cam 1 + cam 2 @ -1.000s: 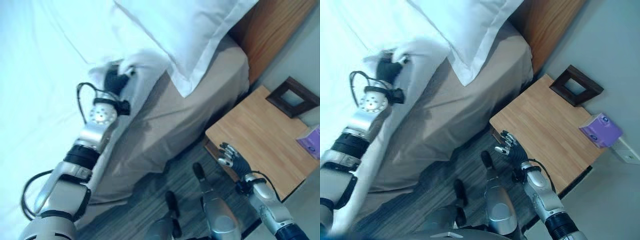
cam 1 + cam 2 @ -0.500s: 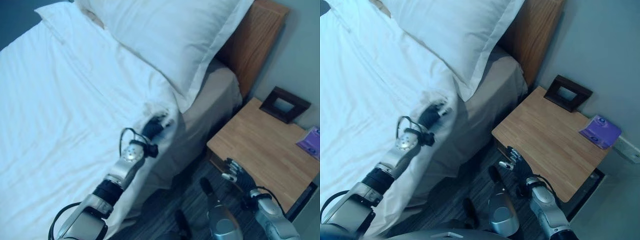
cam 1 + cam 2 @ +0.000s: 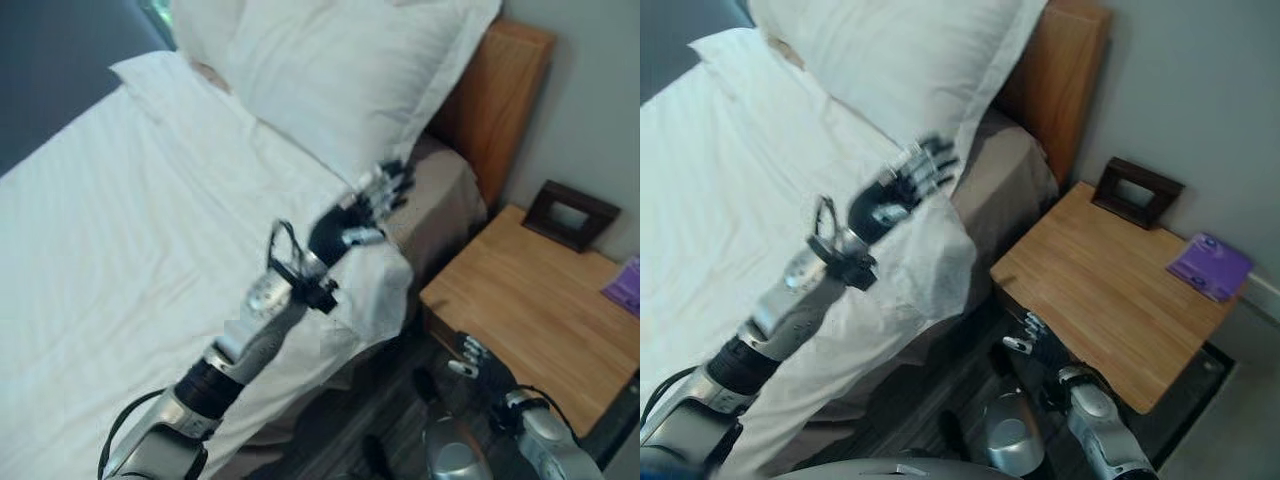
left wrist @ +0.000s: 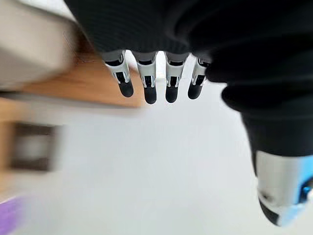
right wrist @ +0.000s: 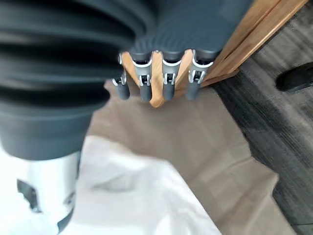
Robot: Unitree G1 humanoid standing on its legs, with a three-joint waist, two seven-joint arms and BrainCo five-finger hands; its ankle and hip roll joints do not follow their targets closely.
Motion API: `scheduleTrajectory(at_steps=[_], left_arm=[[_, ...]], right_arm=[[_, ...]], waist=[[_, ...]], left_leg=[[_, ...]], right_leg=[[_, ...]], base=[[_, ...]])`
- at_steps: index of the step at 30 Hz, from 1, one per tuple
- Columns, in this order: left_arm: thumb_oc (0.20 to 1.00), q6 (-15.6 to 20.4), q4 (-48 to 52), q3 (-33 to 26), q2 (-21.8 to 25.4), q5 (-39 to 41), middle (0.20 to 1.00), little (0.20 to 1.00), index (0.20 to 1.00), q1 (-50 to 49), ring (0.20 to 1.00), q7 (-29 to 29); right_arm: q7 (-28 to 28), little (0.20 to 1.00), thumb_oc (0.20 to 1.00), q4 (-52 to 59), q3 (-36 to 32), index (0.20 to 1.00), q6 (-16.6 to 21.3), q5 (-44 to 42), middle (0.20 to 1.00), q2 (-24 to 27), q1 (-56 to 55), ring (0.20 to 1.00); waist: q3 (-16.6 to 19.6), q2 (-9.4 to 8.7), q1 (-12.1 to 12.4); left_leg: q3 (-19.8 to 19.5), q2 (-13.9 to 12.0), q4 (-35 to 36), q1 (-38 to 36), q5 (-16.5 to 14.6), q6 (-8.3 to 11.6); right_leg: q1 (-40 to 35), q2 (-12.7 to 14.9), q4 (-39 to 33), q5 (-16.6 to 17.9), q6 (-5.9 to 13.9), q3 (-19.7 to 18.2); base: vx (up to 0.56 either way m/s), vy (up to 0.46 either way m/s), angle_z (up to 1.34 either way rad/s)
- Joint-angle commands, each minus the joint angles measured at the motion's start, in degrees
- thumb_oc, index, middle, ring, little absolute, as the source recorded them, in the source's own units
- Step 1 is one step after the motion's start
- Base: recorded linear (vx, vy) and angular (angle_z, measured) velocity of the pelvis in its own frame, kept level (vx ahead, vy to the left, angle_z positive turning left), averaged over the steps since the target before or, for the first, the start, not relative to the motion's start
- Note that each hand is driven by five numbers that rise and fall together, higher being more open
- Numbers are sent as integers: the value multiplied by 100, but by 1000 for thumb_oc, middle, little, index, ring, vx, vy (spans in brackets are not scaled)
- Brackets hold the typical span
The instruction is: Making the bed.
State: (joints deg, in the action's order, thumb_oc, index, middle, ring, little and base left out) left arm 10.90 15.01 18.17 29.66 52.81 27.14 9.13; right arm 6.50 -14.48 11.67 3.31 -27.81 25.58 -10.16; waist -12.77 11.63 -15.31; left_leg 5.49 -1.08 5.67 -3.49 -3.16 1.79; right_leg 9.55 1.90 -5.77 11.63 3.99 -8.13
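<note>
At the bed's near corner, the left robot hand point(image 3: 365, 205) is up in the air with its fingers point(image 4: 146, 83) spread straight, released, gripping nothing. The sheet point(image 3: 150, 260) lies across the bed point(image 3: 1025, 185), and its corner point(image 3: 935, 265) hangs loose over the mattress edge just below that hand, creased and bunched, not smoothed flat. Just beyond sits the pillow point(image 3: 340, 70), leaning up by the headboard point(image 3: 500, 100).

Down low, the right robot hand point(image 3: 478, 362) hangs beside the wooden surface point(image 3: 1110, 280), fingers relaxed, idle.

Now the risks, as I read them. That loose corner could slide off down the side if nothing pins it, since nothing holds it now. The raised left hand is close to the pillow's edge; a careless sweep could knock the pillow askew. A grab taken too far from the hem might drag the whole sheet and wrinkle the flat part. And the right hand is near the surface, where the frame point(image 3: 1137, 190) and the purple pack point(image 3: 1210, 265) sit, so a swing upward could clip its edge.
</note>
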Motion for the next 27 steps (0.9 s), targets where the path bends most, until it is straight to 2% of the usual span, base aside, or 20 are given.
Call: scheduleTrajectory(at_steps=[1, 4, 5, 6, 8, 10, 11, 12, 15, 18, 19, 20, 21, 24, 27], left_arm=[[1000, 931, 40, -871, 24, 526, 1000, 1000, 1000, -39, 1000, -179], [1000, 1029, -6, -1130, -50, 503, 1000, 1000, 1000, -169, 1000, -249], [1000, 1119, -95, -1381, -103, 371, 1000, 1000, 1000, -434, 1000, -344], [1000, 1156, -132, -1469, -108, 323, 1000, 1000, 1000, -540, 1000, -425], [1000, 1119, -107, -1581, -232, 384, 1000, 1000, 1000, -762, 1000, -449], [1000, 949, -196, -1560, -434, 457, 1000, 1000, 1000, -1407, 1000, -529], [1000, 947, -192, -1568, -434, 455, 1000, 1000, 1000, -1407, 1000, -531], [1000, 788, -407, -1478, -417, 357, 1000, 1000, 1000, -1747, 1000, -652], [1000, 527, -643, -1306, -543, 445, 1000, 1000, 1000, -2250, 1000, -700], [1000, 403, -869, -1259, -743, 597, 1000, 1000, 1000, -2730, 1000, -800], [1000, 345, -901, -1225, -883, 730, 1000, 1000, 1000, -2883, 1000, -824], [1000, 293, -878, -1211, -898, 706, 1000, 1000, 1000, -2993, 1000, -802], [1000, 203, -999, -1160, -951, 732, 1000, 1000, 1000, -3156, 1000, -782], [1000, 157, -1111, -1089, -970, 777, 1000, 1000, 1000, -3206, 1000, -753], [1000, 14, -1165, -906, -942, 851, 1000, 1000, 1000, -3354, 1000, -688]], right_arm=[[-57, 1000, 1000, 21, -237, 1000, 450, -399, 1000, -56, 132, 1000], [-113, 1000, 1000, 61, -334, 1000, 475, -320, 1000, 16, 224, 1000], [-291, 529, 529, 207, -623, 529, 568, -400, 529, 135, 575, 529], [-439, 200, 200, 302, -785, 200, 647, -466, 200, 219, 836, 200], [-589, 200, 200, 430, -997, 200, 740, -668, 200, 261, 1128, 200], [-930, 200, 200, 470, -1221, 200, 992, -1332, 200, 366, 2193, 200], [-929, 200, 200, 463, -1214, 200, 994, -1335, 200, 368, 2206, 200], [-1055, 200, 200, 414, -1063, 200, 1064, -1753, 200, 389, 2944, 200], [-1086, 200, 200, 146, -748, 200, 1110, -2460, 200, 304, 3920, 200], [-1202, 200, 200, -290, -413, 200, 1111, -2711, 200, 35, 4738, 200], [-1188, 200, 200, -268, -313, 200, 1086, -2779, 200, -189, 4861, 200], [-1148, 200, 200, -302, -245, 200, 1064, -2806, 200, -318, 4871, 200], [-1048, 200, 200, -439, -8, 200, 951, -2866, 200, -688, 4932, 200], [-1043, 200, 200, -580, 110, 200, 926, -2947, 200, -868, 4967, 200], [-887, 200, 200, -957, 343, 200, 763, -3199, 200, -1374, 4995, 200]], waist=[[359, -310, 152], [402, -343, 194], [474, -395, 279], [498, -410, 305], [520, -428, 363], [584, -493, 568], [588, -493, 565], [626, -536, 729], [642, -596, 969], [635, -642, 1184], [624, -643, 1237], [616, -645, 1268], [601, -653, 1370], [588, -647, 1406], [515, -575, 1520]], left_leg=[[-131, 104, -67, 4, 465, 252], [-167, 99, -67, -10, 456, 253], [-202, 100, -67, -22, 443, 247], [-206, 103, -67, -28, 438, 240], [-229, 106, -67, -37, 427, 229], [-279, 137, -67, -61, 392, 190], [-277, 137, -67, -40, 412, 192], [-288, 146, -67, -21, 416, 173], [-289, 158, -67, -1, 424, 144], [-276, 152, -67, 20, 432, 125], [-288, 151, -67, 30, 441, 122], [-300, 153, -67, 32, 444, 120], [-350, 155, -67, 31, 456, 117], [-386, 157, -67, 26, 460, 116], [-472, 162, -67, 30, 494, 114]], right_leg=[[-859, 221, 81, -803, 176, -8], [-898, 225, 77, -829, 174, 43], [-926, 224, 77, -846, 173, 94], [-940, 229, 77, -845, 174, 105], [-953, 230, 77, -856, 177, 129], [-1006, 245, 77, -881, 184, 169], [-984, 244, 77, -860, 182, 166], [-976, 242, 77, -834, 180, 159], [-973, 230, 77, -818, 176, 161], [-967, 218, 77, -801, 173, 168], [-971, 215, 77, -804, 168, 180], [-980, 211, 77, -809, 166, 193], [-1009, 210, 77, -823, 148, 248], [-1029, 211, 77, -836, 139, 278], [-1070, 216, 77, -868, 120, 352]], base=[[31, -32, 11], [22, -25, 18], [21, -17, 16], [23, -20, 7], [5, -3, 2], [9, -2, 3], [0, 0, 0], [-39, -5, 3], [-37, -10, 1], [-28, -10, 17], [-23, -3, 8], [0, 0, 0], [-10, -22, 6], [-9, -26, 6], [-18, -29, 21]])
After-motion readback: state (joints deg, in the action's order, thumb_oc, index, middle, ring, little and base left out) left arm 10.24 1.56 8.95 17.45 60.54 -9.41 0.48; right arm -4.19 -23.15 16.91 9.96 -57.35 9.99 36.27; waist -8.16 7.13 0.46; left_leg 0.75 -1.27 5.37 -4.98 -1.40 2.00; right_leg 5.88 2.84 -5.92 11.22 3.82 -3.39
